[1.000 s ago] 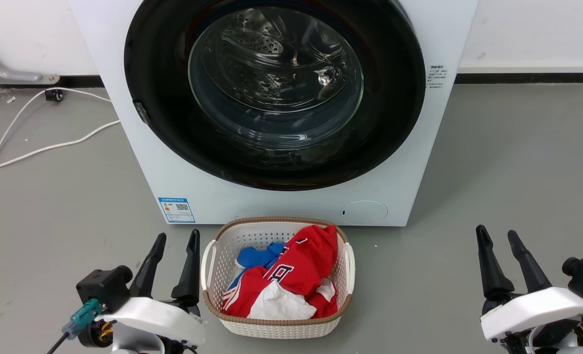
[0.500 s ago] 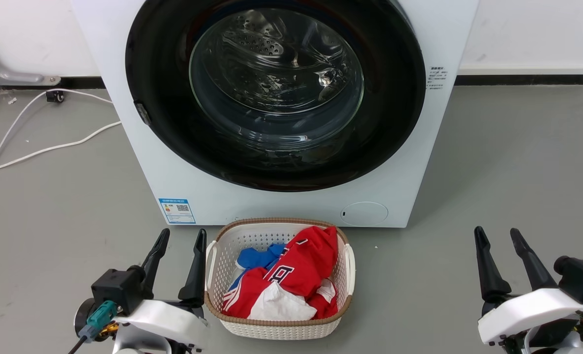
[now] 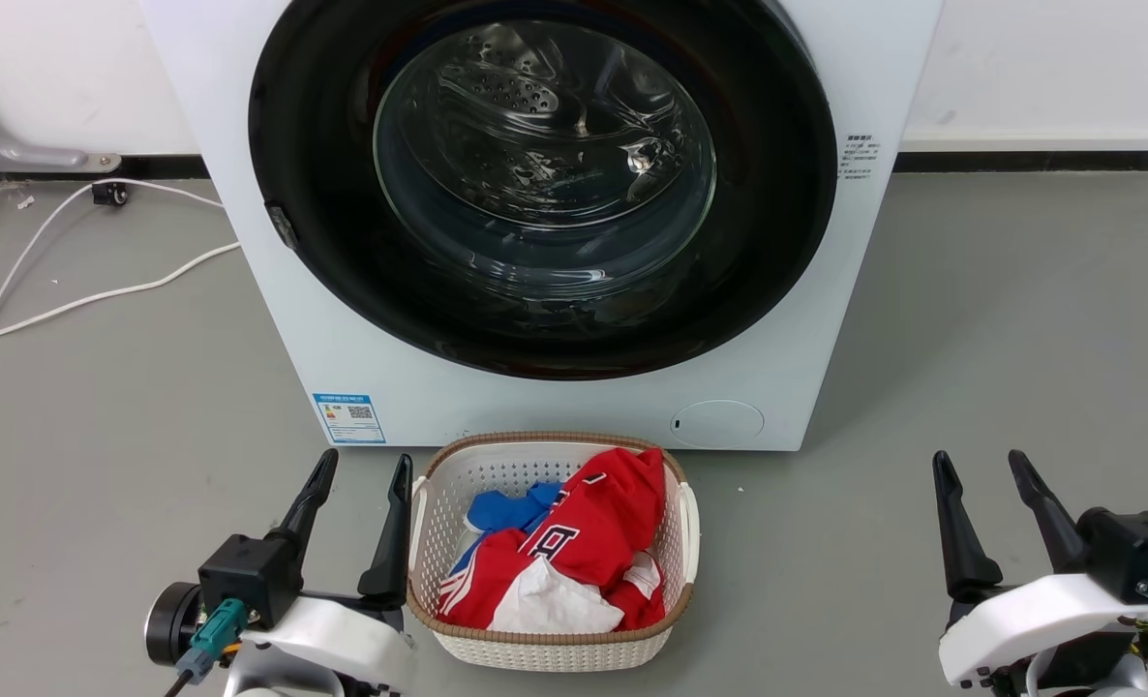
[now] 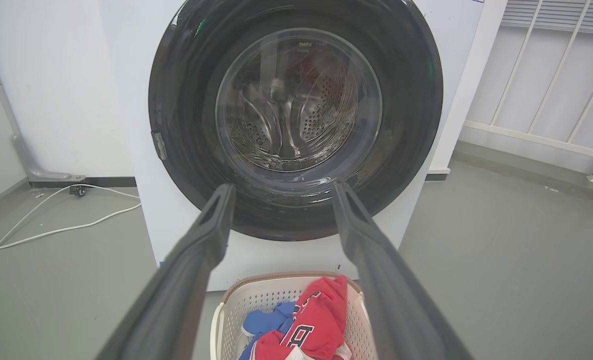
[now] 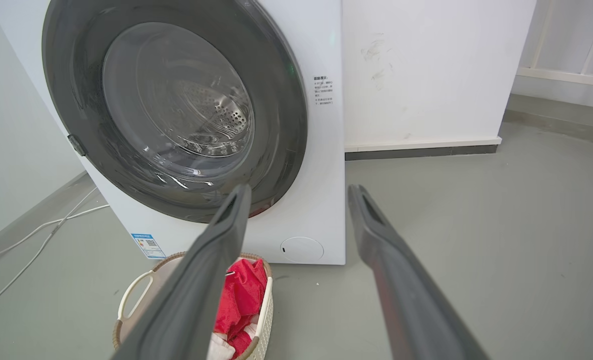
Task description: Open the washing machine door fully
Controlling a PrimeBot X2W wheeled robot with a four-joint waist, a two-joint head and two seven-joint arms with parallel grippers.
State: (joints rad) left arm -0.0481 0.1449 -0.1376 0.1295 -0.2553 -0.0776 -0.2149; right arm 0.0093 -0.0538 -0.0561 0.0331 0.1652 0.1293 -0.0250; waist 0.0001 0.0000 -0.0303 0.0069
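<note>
The white washing machine (image 3: 555,411) stands before me. Its round glossy black door (image 3: 322,252) lies shut, flush with the front, and the steel drum shows through the glass window (image 3: 545,155). A small latch piece (image 3: 281,223) sits on the door's left edge. My left gripper (image 3: 364,459) is open low on the left, well short of the machine. My right gripper (image 3: 978,457) is open low on the right. The left wrist view looks at the door (image 4: 176,125) between that open gripper (image 4: 282,187). In the right wrist view the open gripper (image 5: 300,189) points at the door's (image 5: 281,110) lower right.
A white laundry basket (image 3: 555,651) with red, blue and white clothes sits on the floor right in front of the machine, between my grippers. White cables (image 3: 80,295) trail over the grey floor at the left. A white railing (image 4: 551,75) stands to the machine's right.
My left gripper has shifted a little right, toward the basket, and its wrist has rolled. The right gripper has barely moved. The head view has tipped slightly. The door stays shut.
</note>
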